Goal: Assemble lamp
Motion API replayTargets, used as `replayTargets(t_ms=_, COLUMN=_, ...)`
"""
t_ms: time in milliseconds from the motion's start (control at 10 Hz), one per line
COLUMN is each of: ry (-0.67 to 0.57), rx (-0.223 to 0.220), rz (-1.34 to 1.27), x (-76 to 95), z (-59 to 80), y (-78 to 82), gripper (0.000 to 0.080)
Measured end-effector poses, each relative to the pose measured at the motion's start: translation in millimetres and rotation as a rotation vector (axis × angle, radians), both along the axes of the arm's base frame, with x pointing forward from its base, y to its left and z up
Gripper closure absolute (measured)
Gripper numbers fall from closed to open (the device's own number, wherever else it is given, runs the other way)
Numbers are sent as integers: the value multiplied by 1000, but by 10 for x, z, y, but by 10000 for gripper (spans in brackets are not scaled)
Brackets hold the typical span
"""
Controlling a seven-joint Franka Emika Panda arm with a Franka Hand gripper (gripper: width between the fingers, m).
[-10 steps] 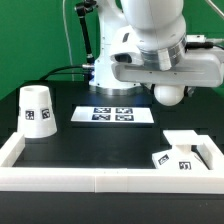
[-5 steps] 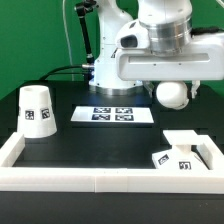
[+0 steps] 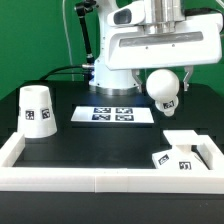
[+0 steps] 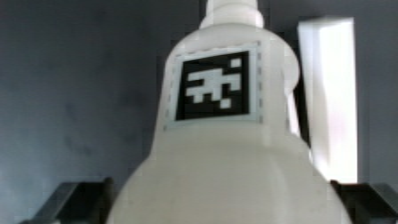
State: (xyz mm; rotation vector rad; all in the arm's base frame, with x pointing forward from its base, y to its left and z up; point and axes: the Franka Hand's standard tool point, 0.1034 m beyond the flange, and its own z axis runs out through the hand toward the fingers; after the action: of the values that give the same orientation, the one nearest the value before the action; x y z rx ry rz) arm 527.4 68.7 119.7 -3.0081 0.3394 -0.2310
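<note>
Gripper [image 4: 217, 205] is clamped on the bulb [image 3: 163, 85], holding it up in the air well clear of the table [image 3: 100, 145]. In the wrist view you can see a dark finger on each side of the fat white body, so that's a proper grip and not just a hover.

Going across the exterior view from its left:
- The shade [image 3: 38, 108] stands upright on the table, wide end down, well apart from the gripper and a good way lower.
- The marker board [image 3: 120, 115] lies flat, lower than the gripper and a bit toward the exterior view's left of it.
- The bulb itself shows its round end under the hand here, with the tagged neck below it. In the wrist view its long axis runs out from between the fingers, with the narrow neck farthest from that camera. It looks tilted rather than plumb, but I can't say by how much.
- The base [image 3: 185, 150] sits in the corner of the white rail [image 3: 100, 178], below the gripper, toward the exterior view's right and nearer that camera.

My guess is the base is the target, so the next move runs down and toward that right-hand corner, and the bulb's axis has to end up vertical over the base's middle. I can't make out the base's socket from here.
</note>
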Motion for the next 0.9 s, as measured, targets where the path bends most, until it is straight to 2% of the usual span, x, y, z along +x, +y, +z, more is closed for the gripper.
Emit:
replayTargets(t_ms=400, ry=-255, rx=-41, rz=18, x=5, z=-14, y=61, gripper=220)
replayTargets(t_ms=500, ry=-240, rx=-63, rz=88, x=-7, z=-20, y=30, gripper=220)
replayTargets(t_ms=900, ry=-256, rx=-91, rz=174, x=197, z=214, y=-91, gripper=220)
